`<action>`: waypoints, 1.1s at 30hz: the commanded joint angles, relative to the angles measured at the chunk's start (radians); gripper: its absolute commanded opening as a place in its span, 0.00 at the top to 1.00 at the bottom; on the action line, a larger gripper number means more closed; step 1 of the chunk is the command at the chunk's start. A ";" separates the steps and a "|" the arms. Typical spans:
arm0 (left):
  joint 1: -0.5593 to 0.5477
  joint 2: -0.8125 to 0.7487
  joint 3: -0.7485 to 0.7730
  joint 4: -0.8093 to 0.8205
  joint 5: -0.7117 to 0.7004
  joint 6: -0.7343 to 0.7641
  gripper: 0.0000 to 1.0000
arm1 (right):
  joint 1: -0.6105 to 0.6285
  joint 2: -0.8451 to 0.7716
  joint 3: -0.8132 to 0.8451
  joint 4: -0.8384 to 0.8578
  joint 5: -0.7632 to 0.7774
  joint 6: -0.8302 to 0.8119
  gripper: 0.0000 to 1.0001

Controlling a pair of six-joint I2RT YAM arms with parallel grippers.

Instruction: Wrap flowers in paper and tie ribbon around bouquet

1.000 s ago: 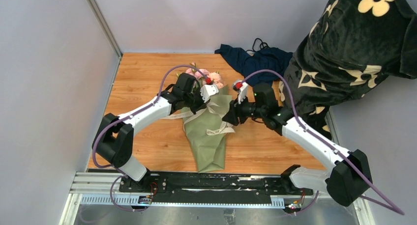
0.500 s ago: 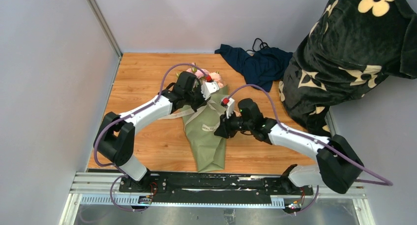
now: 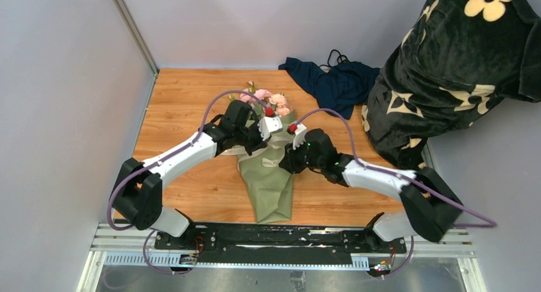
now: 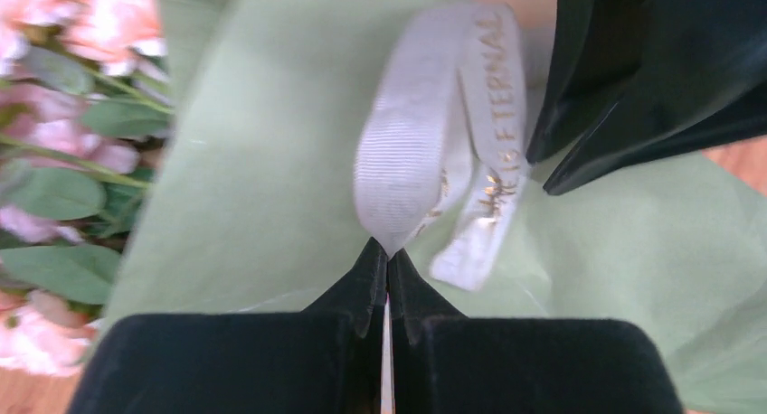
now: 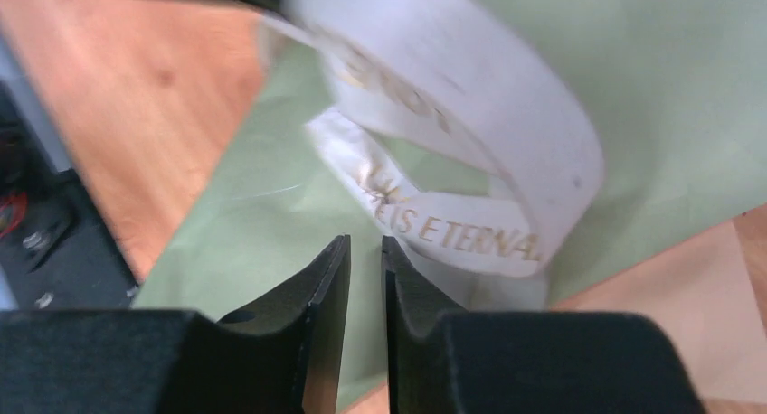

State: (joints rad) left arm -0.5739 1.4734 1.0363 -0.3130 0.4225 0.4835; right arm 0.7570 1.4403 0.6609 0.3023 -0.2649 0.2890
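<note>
The left claw (image 4: 387, 254) pinches a loop of ribbon (image 4: 407, 152) shut between its tips, over the bouquet (image 3: 271, 183). The bouquet lies mid-counter (image 3: 185, 94), flowers (image 3: 273, 101) toward the far edge and tapered end toward the near edge. The right claw (image 5: 364, 251) stands at a narrow slit, with the ribbon just beyond its tips and nothing between them.

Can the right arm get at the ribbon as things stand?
Probably yes. The ribbon loops up off the paper just ahead of the right gripper, jaws slightly parted, nothing between; the left gripper pinches the loop.
</note>
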 commanded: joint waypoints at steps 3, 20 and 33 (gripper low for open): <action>-0.090 -0.029 -0.091 -0.078 -0.003 0.112 1.00 | -0.031 -0.294 0.042 -0.357 -0.360 -0.267 0.74; -0.156 -0.074 -0.199 -0.045 -0.087 0.181 1.00 | -0.175 0.031 0.371 -0.474 -0.289 -0.255 0.74; -0.156 -0.083 -0.101 -0.228 -0.104 0.212 1.00 | -0.051 0.456 0.589 -0.543 -0.468 -0.464 0.50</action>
State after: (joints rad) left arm -0.7235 1.4090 0.9466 -0.4713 0.3035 0.6807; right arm 0.6773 1.8698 1.2503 -0.2119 -0.6357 -0.1127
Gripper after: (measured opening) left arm 0.008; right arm 0.438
